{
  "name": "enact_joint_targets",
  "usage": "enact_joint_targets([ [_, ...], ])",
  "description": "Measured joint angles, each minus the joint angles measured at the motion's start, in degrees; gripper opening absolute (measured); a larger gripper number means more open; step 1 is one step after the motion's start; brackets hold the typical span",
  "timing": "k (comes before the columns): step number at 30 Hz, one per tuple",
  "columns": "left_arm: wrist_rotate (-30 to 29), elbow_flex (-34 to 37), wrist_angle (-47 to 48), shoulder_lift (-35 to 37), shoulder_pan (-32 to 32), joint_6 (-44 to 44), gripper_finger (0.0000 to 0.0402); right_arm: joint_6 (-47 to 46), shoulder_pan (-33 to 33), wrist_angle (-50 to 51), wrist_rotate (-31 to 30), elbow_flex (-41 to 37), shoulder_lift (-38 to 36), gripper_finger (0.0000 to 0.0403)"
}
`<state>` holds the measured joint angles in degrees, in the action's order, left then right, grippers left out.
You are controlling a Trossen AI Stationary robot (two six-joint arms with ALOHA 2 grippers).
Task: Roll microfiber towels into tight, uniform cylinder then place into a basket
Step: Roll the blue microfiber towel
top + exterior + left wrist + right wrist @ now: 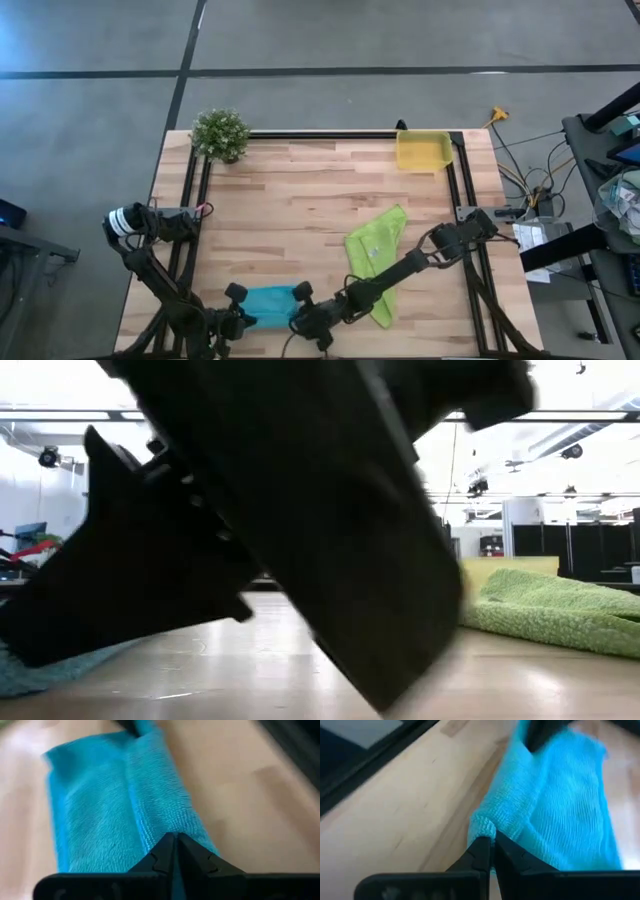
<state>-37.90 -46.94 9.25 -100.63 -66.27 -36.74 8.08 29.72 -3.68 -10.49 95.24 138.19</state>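
Both pincers [173,851] [491,851] — on turquoise towel [268,301]

— What does the table [300,190] stand on?
— A grey concrete floor [90,120] crossed by dark seam lines, with light glaring at one corner. The table is pale wood planks inside a black frame [330,134].
— And beside it?
— A small potted plant [220,134] at a far corner; off to one side, loose cables [535,180] with a yellow plug [497,116], and a cluttered stand [615,150].
— Farther back?
— A bright hall: white ceiling beams [560,418], hanging fixtures [50,457], dark cabinets [570,545].
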Motion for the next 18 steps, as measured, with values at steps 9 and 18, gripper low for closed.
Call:
enact_joint_targets([
  [9,3.3,-0.3,0.4,5.2,-0.7,2.4,0.0067,-7.2,-1.3,-0.4,4.6,0.0,0.0,0.0009],
  [18,3.3,-0.3,0.1,6.8,-1.0,2.3,0.0131,-15.3,-1.3,-2.2,7.8,0.0,0.0,0.0009],
])
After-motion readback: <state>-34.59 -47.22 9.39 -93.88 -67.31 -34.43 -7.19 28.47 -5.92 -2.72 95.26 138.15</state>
